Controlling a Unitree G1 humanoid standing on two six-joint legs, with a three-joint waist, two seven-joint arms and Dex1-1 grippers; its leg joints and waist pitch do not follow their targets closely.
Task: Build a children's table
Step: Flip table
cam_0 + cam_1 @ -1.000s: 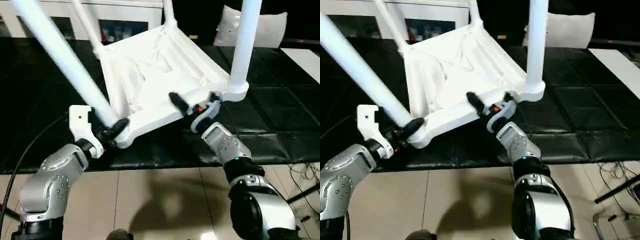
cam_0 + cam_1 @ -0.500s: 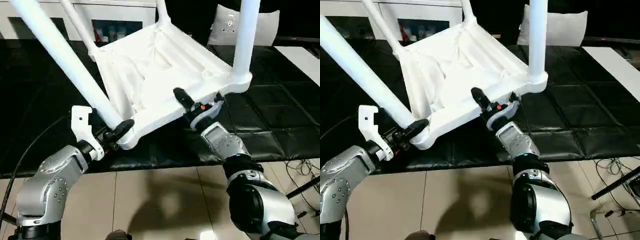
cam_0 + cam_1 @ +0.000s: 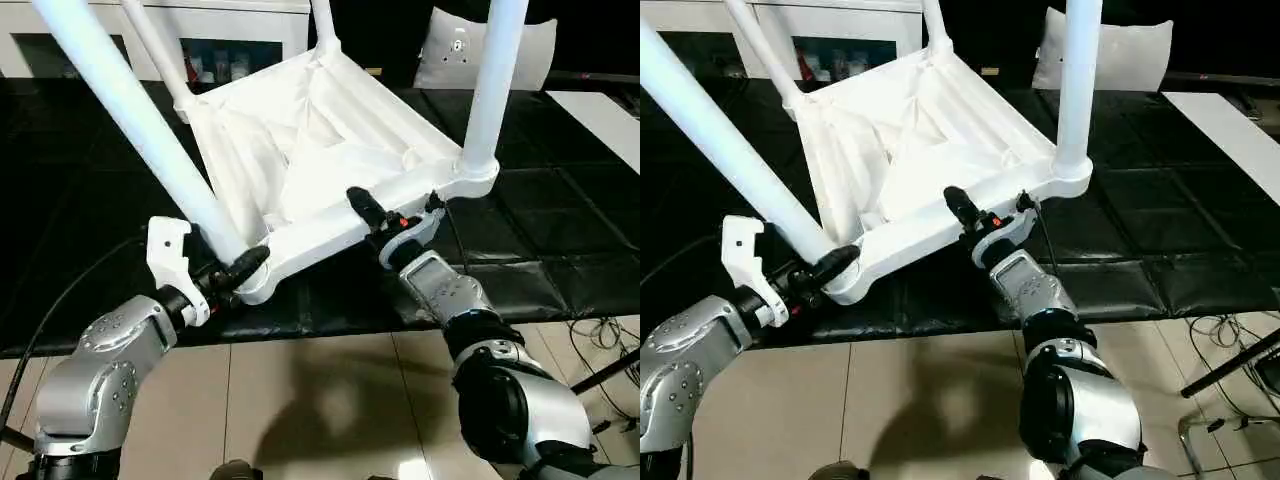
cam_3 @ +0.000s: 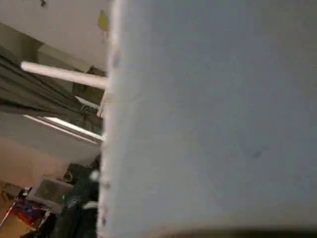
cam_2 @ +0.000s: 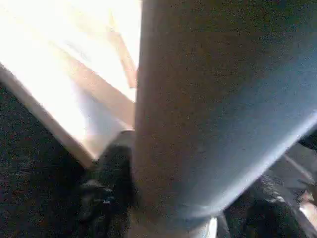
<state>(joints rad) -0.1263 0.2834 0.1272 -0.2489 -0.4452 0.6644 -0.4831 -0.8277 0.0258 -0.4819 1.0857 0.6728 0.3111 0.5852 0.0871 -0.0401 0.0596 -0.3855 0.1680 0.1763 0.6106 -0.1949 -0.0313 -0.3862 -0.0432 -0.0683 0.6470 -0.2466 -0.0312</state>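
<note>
The children's table (image 3: 320, 140) lies upside down and tilted on the black mat, its ribbed underside facing me and its legs pointing up. My left gripper (image 3: 228, 272) is shut on the near-left leg (image 3: 130, 110) just above its corner socket; the left wrist view has that leg (image 5: 213, 99) between the black fingers (image 5: 104, 198). My right gripper (image 3: 396, 210) is shut on the table's near edge, close to the near-right leg (image 3: 490, 90). One black finger (image 3: 362, 205) lies over the rim on the ribbed side. The white edge (image 4: 208, 124) sits tight against the right wrist camera.
The black padded mat (image 3: 560, 220) ends at a tiled floor (image 3: 320, 400) under my forearms. A white cabinet with glass doors (image 3: 230, 30) and a white cushion (image 3: 450, 50) stand behind. Cables lie at far left (image 3: 60, 300) and at right (image 3: 610, 335).
My right gripper's fingers have closed in on the table's near edge. The left gripper keeps its hold on the leg. The view has shifted a little.
</note>
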